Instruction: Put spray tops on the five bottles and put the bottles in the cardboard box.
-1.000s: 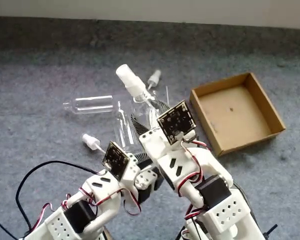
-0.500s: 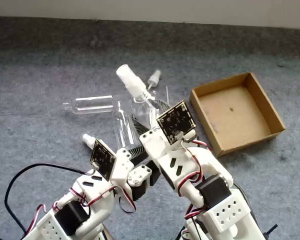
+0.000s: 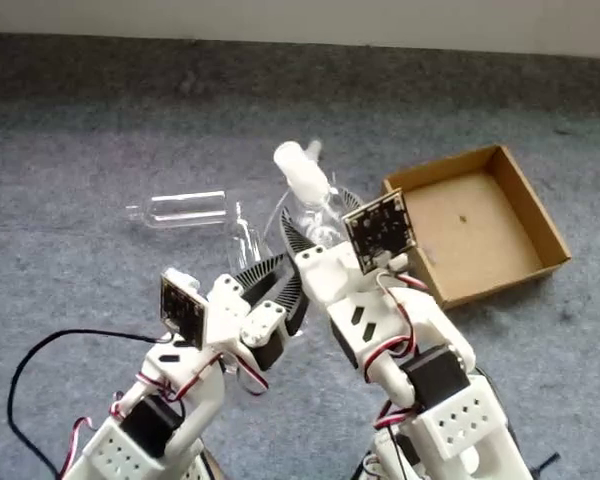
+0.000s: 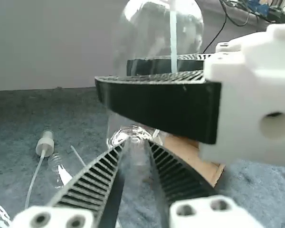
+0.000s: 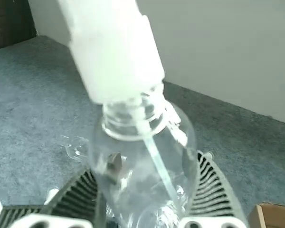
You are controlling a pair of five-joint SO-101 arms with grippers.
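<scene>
My right gripper (image 3: 315,215) is shut on a clear bottle (image 3: 315,205) with a white spray top (image 3: 295,165), holding it up off the carpet left of the cardboard box (image 3: 470,225). In the right wrist view the bottle (image 5: 142,166) sits between the black fingers (image 5: 213,190), with its spray top (image 5: 114,52) tilted. My left gripper (image 3: 285,280) is open just below the held bottle, with nothing in it. In the left wrist view its tips (image 4: 134,142) point at the bottle's base. One bare bottle (image 3: 180,208) lies at the left, another (image 3: 245,245) is by the left gripper.
A loose spray top (image 3: 313,148) lies behind the held bottle, and another (image 4: 45,142) lies on the carpet in the left wrist view. The box stands open on grey carpet at the right. A black cable (image 3: 50,345) loops beside the left arm.
The right arm has swung the capped bottle to the right, closer to the box. The left arm has moved up a little and to the left, still close to the bottle.
</scene>
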